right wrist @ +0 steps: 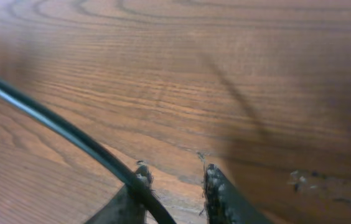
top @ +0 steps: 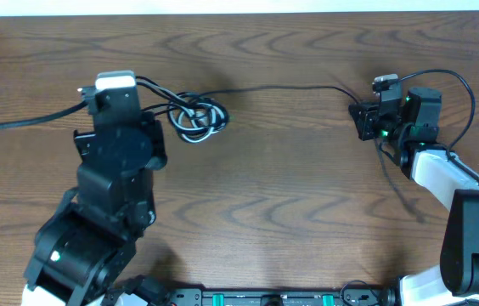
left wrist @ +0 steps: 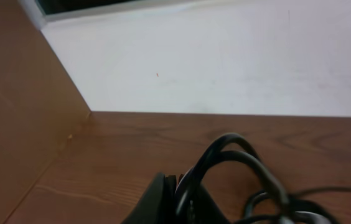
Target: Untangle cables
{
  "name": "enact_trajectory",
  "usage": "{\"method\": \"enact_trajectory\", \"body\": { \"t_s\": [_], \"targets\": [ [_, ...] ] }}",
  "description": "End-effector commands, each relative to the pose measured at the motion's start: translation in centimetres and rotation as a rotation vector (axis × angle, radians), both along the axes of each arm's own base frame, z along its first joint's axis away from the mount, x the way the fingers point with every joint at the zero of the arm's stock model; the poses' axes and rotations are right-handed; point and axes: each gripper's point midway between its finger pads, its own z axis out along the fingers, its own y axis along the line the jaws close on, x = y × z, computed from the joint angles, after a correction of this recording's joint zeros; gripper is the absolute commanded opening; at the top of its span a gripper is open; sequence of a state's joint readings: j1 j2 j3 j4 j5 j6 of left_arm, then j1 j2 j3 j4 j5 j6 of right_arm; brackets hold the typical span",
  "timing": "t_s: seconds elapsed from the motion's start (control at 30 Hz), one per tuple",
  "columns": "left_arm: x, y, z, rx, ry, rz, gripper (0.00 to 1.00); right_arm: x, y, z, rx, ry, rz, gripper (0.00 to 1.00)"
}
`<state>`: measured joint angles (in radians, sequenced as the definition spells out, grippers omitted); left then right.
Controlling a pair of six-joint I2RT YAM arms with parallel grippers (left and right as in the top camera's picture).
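The cables form a small knot of black and grey loops [top: 197, 117] at the back left of the wooden table. My left gripper [top: 143, 98] is shut on black loops at the knot's left side; in the left wrist view the fingers [left wrist: 182, 196] pinch the loops [left wrist: 238, 158], which arch up and to the right. One thin black strand [top: 290, 87] runs from the knot to the right, up to my right gripper [top: 363, 119]. In the right wrist view that strand [right wrist: 57, 124] crosses the left finger, and the fingers [right wrist: 175, 186] stand apart.
A thick black robot wire [top: 19, 119] trails off the left side. The table's far edge [top: 248, 12] meets a white surface [left wrist: 225, 56], and a brown side board [left wrist: 14, 93] stands at the left. Arm bases fill the front corners.
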<state>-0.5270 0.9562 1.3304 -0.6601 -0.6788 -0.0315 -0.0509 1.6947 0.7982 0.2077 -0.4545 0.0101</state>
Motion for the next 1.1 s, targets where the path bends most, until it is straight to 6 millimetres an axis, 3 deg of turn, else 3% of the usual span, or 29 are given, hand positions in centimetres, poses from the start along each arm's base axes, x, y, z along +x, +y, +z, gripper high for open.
{"method": "enact_trajectory", "body": {
  "t_s": [0.0, 0.13, 0.37, 0.63, 0.8, 0.87, 0.97, 1.07],
  "targets": [
    [1.3, -2.4, -0.5, -0.066, 0.025, -0.097, 0.08, -0.2, 0.5, -0.2, 0.024, 0.014, 0.007, 0.58],
    [2.4, -5.9, -2.4, -0.110, 0.101, -0.243, 0.08, -0.6, 1.5, 0.1, 0.065, 0.016, 0.056, 0.77],
    [3.2, -10.1, -5.1, -0.170, 0.211, -0.416, 0.07, -1.5, 3.9, 0.6, 0.127, 0.022, 0.155, 0.99],
    [4.2, -12.2, -7.7, -0.177, 0.299, -0.473, 0.08, -3.4, 8.0, 1.3, 0.205, 0.038, 0.307, 0.99],
    [7.0, -13.8, -10.6, -0.162, 0.352, -0.465, 0.07, -4.4, 10.2, 1.1, 0.207, 0.054, 0.364, 0.99],
    [8.5, -15.2, -11.5, -0.178, 0.350, -0.495, 0.07, -4.8, 11.2, 1.1, 0.207, 0.059, 0.389, 0.99],
    [9.0, -17.8, -12.3, -0.228, 0.368, -0.598, 0.07, -5.4, 12.3, 1.0, 0.209, 0.070, 0.420, 0.99],
    [9.3, -19.1, -13.1, -0.251, 0.385, -0.648, 0.07, -6.2, 13.5, 1.4, 0.225, 0.059, 0.482, 0.99]
  ]
}}
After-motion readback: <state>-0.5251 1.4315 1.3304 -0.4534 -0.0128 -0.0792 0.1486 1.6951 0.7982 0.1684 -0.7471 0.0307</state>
